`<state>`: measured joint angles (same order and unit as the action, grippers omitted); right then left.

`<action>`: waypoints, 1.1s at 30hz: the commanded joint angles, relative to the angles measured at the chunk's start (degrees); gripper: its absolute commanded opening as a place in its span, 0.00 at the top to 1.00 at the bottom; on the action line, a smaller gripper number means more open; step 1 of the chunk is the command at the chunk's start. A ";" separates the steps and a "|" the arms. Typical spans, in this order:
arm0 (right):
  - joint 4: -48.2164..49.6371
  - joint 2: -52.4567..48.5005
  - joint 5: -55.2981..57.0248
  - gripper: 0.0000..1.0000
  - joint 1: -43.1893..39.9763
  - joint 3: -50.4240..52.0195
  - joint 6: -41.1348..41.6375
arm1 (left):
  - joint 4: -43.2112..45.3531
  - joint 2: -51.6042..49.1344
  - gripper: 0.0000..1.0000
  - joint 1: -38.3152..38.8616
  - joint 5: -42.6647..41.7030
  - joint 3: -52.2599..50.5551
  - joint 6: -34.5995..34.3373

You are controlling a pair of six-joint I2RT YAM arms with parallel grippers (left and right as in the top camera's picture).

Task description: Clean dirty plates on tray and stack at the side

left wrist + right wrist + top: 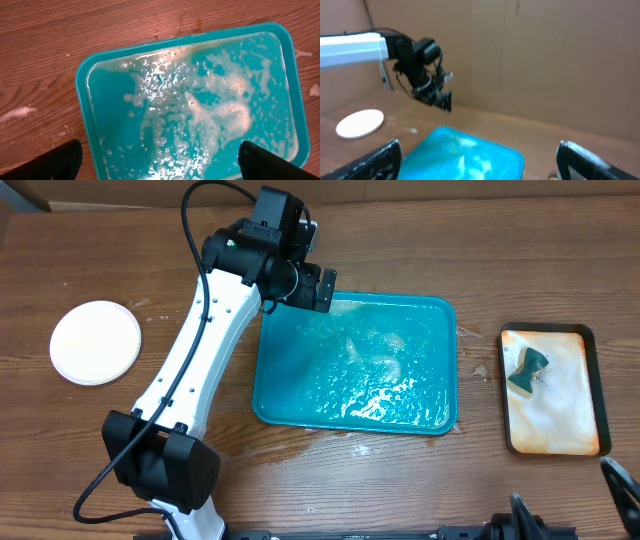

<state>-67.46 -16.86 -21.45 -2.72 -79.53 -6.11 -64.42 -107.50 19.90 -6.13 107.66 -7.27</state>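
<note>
Above the teal tray's [258, 385] far-left corner, the left gripper [320, 290] hovers wide open, empty. Only suds lie inside; a white plate sits well left of it. Cleaning looks unfinished; the right gripper probably reaches for the sponge next.

Small dark-rimmed tray [565, 412] (foamy inside) holds teal sponge [528, 370]; wooden table [400, 480] beneath.

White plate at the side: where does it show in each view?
Overhead: white plate at far left, apart from the teal tray.
Left wrist: not in it; the tray fills the picture.
Right wrist: lower left, left of the tray.
Shared landmark: the teal tray, in all three.
</note>
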 commanded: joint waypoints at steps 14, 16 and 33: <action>26.67 16.63 -1.29 0.00 0.94 36.44 -0.09 | 0.17 -0.76 0.00 0.00 0.39 0.33 0.87; 27.78 16.63 -1.25 0.00 0.96 38.25 -0.07 | 0.17 -0.76 0.00 0.00 0.39 0.33 0.87; 40.85 16.65 16.94 0.00 0.96 61.37 14.69 | 0.17 -0.76 0.00 0.00 0.39 0.33 0.87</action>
<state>-27.62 -0.73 -10.98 -2.15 -20.53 4.82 -64.31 -107.50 19.90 -6.13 107.66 -7.25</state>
